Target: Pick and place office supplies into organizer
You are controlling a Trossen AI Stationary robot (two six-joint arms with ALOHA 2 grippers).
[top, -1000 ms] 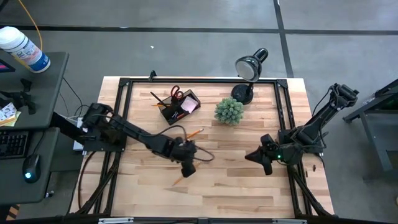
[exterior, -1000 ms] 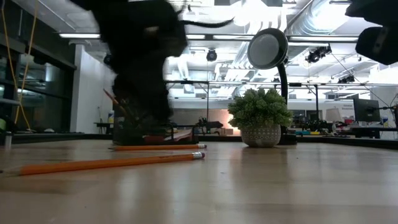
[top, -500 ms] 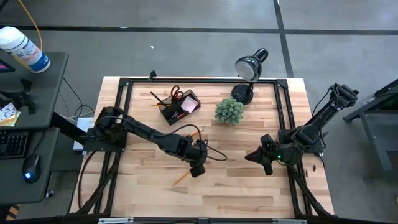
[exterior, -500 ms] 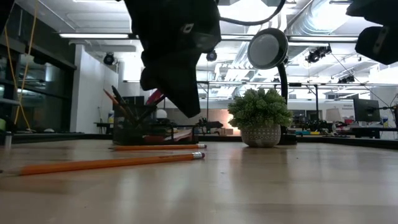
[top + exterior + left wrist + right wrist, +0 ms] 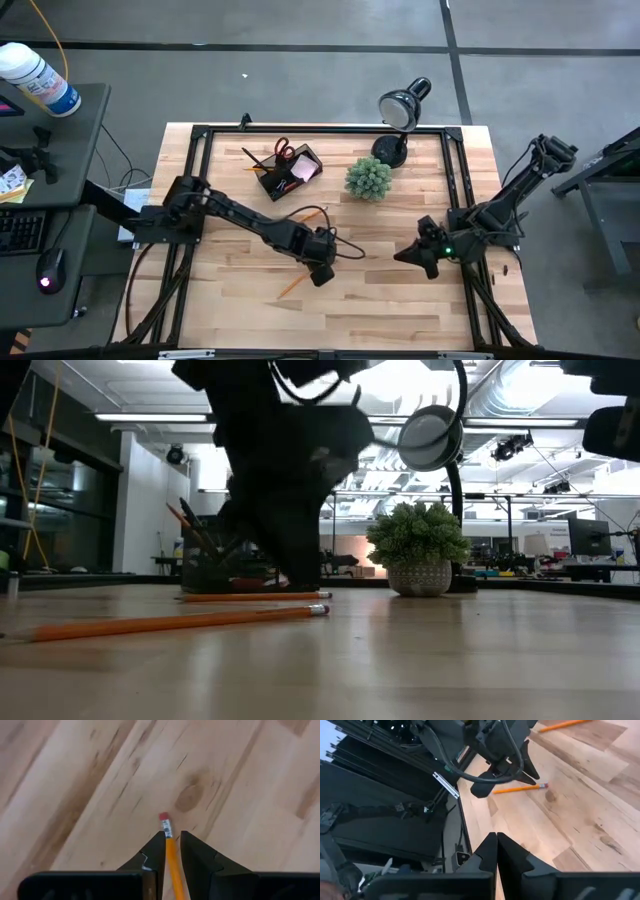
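Wooden table (image 5: 400, 300): organizer (image 5: 290, 172) at back, plant (image 5: 368, 179) and lamp (image 5: 398, 120) beside it, two pencils (image 5: 293, 285) in front.

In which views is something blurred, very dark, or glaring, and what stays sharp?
Low view: the left arm is a dark blurred silhouette against glaring ceiling lights, while the near pencil and plant stay sharp. Left wrist view: evenly lit, the pencil between the left gripper fingers is crisp. High view: flat light, soft shadows on the table.
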